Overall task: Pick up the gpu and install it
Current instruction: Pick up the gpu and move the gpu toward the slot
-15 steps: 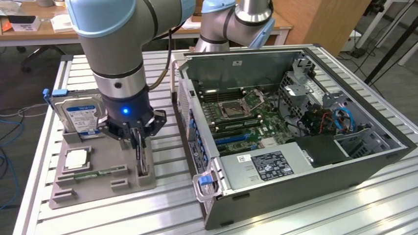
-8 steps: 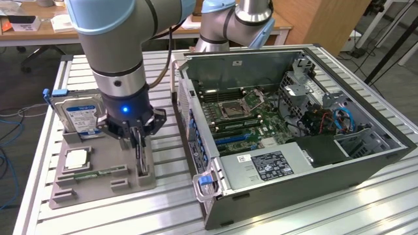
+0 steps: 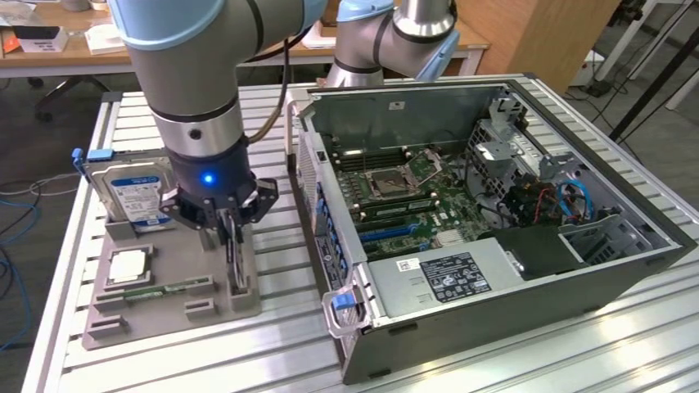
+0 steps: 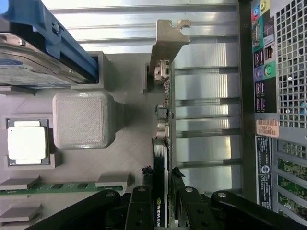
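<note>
The gpu [image 3: 236, 260] stands on edge in a slot of the grey parts holder [image 3: 164, 315], to the exterior view's left of the open computer case [image 3: 611, 270]. In the wrist view the gpu [image 4: 164, 120] is a thin dark card with its silver bracket [image 4: 165, 43] at the far end. My gripper [image 3: 231, 228] has come straight down over it. One finger is on each side of the card, and the gripper [image 4: 162, 171] is opening around the gpu, which still sits in the holder.
The holder also carries a silver hard drive [image 3: 133, 192] in a blue frame, a processor chip [image 3: 128, 266] and a green memory stick [image 3: 164, 289]. Blue card slots [image 3: 388, 232] lie on the motherboard inside the case. A second arm's base [image 3: 382, 41] stands behind the case.
</note>
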{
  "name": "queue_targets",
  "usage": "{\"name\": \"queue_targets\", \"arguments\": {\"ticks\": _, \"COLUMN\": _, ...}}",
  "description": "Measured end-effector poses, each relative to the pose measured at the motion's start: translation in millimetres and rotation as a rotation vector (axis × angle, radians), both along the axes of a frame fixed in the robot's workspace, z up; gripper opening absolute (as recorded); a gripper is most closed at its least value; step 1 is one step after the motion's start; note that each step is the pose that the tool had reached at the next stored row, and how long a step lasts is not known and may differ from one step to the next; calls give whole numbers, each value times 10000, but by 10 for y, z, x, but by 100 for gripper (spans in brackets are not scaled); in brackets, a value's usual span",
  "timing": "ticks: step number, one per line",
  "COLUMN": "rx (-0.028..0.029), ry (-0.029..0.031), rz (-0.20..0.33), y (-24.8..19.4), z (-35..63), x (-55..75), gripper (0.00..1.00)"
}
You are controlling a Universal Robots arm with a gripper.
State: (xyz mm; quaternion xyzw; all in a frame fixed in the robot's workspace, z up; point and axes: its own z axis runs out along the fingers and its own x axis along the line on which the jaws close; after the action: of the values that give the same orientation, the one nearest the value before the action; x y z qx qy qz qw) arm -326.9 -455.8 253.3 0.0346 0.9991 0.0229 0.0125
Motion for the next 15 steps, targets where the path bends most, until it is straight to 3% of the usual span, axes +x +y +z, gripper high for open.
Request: {"name": "queue_targets", "arguments": {"ticks": 15, "rx": 78, "ry": 0, "rz": 0, "y": 0, "z": 129, "x": 0, "gripper": 26}}
